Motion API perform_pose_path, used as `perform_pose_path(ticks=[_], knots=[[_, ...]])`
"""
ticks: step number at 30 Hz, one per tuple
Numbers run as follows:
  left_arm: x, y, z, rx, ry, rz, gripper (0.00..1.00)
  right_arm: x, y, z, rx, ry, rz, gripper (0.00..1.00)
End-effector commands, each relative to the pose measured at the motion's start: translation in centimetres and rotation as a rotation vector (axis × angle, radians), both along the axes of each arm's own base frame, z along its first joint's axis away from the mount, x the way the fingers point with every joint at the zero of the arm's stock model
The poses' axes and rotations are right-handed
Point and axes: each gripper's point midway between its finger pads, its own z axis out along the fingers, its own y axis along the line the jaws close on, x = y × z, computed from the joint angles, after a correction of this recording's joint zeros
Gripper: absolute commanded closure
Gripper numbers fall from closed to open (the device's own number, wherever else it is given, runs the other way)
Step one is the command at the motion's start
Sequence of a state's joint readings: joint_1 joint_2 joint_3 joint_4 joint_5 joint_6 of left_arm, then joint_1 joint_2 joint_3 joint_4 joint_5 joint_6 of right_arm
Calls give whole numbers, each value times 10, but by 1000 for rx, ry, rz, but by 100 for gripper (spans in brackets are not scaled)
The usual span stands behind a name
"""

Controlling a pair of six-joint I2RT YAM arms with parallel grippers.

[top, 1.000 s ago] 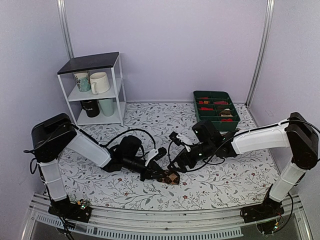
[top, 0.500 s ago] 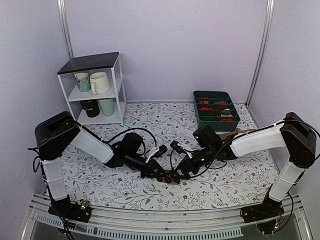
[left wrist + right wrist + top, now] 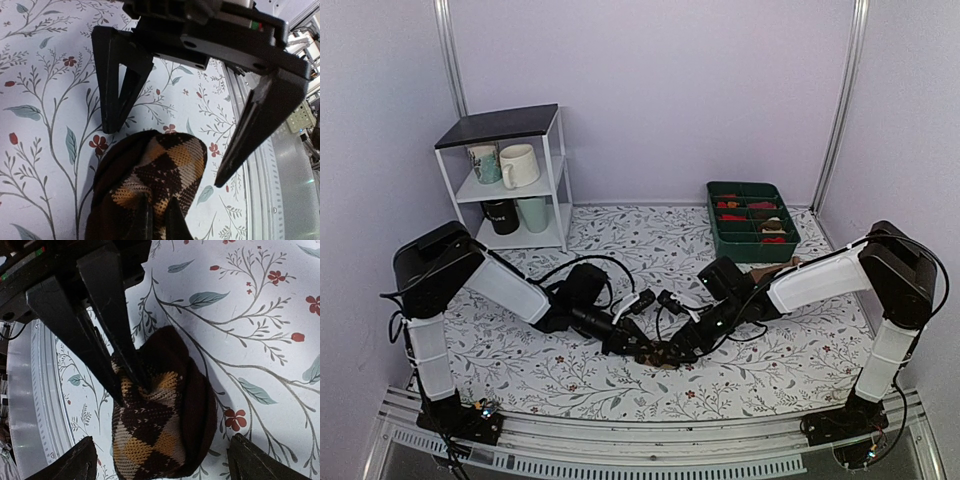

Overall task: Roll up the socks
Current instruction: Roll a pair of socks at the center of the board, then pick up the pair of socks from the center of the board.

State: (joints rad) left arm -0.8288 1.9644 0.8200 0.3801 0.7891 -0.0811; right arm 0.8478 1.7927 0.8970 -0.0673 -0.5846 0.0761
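Top view: your dark brown argyle knit sock bundle lies on the floral tablecloth, both grippers meeting there.

Left wrist: left gripper gapes wide, straddling the bundle's end.

Right wrist: right gripper pinches the bundle's fabric, fingers nearly together.

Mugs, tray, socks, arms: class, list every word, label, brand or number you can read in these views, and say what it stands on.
None can be read.
Black mug on the white shelf: a pale mark, too small to read.
Patterned mug: decoration, no legible text.
Socks: argyle diamonds only, no label.
Green tray, left gripper, right gripper: no legible text.
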Motion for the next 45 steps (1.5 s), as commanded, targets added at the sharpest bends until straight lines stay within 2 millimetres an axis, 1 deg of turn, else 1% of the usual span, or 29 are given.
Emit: perform_pose_path(ticks=[1, 4, 7, 11, 13, 17, 21, 23, 25, 27, 28, 29, 30, 31, 33, 34, 35, 36, 37, 38, 39, 41, 43, 45], knots=[[-60, 78, -104, 456, 327, 46, 100, 14, -6, -12, -67, -16, -69, 8], [-58, 79, -104, 453, 342, 51, 100, 10, -4, -13, -43, 4, -68, 9], [-57, 79, -104, 453, 348, 54, 100, -2, 1, -15, 1, 63, -39, 12], [-56, 78, -105, 451, 350, 56, 100, -16, 7, -11, 57, 116, -15, 15], [-56, 78, -106, 449, 351, 56, 100, -19, 10, -12, 67, 135, -14, 18], [-56, 78, -105, 450, 349, 56, 100, -25, 13, -20, 62, 186, -5, 33], [-56, 78, -105, 448, 348, 59, 100, -23, 14, -24, 59, 193, -18, 46], [-55, 78, -105, 445, 344, 58, 100, -21, 15, -26, 56, 194, -27, 57], [-53, 77, -103, 442, 333, 62, 100, -19, 15, -31, 44, 199, -39, 72], [-48, 74, -100, 432, 309, 73, 100, -19, 15, -36, 32, 206, -47, 90], [-45, 72, -97, 426, 295, 75, 98, -18, 15, -38, 27, 207, -55, 98], [-41, 70, -94, 419, 279, 81, 92, -15, 13, -40, 16, 200, -74, 100], [-36, 67, -90, 408, 258, 86, 82, -14, 12, -42, 9, 195, -84, 100], [-30, 63, -83, 393, 226, 93, 80, -13, 10, -43, 3, 193, -96, 100], [-19, 55, -65, 346, 162, 95, 77, -12, 7, -43, -2, 194, -107, 100], [-13, 49, -48, 302, 120, 93, 75, -10, 6, -42, -2, 195, -114, 100], [-9, 44, -34, 269, 86, 89, 66, -9, 4, -42, -3, 194, -122, 100], [-4, 42, -22, 244, 54, 95, 49, -5, 2, -41, -5, 192, -137, 100], [-1, 39, -10, 217, 25, 95, 34, -4, 0, -40, -7, 189, -147, 100], [2, 39, 0, 194, 2, 100, 8, -1, -3, -38, -4, 183, -159, 100], [4, 39, 10, 174, -17, 107, 2, 2, -5, -36, -2, 173, -169, 100], [8, 44, 20, 157, -33, 129, 0, 9, -8, -27, 15, 152, -192, 100], [11, 50, 24, 160, -39, 158, 0, 16, -11, -16, 33, 122, -213, 100], [18, 58, 26, 173, -56, 199, 1, 25, -14, -1, 58, 80, -239, 100]])
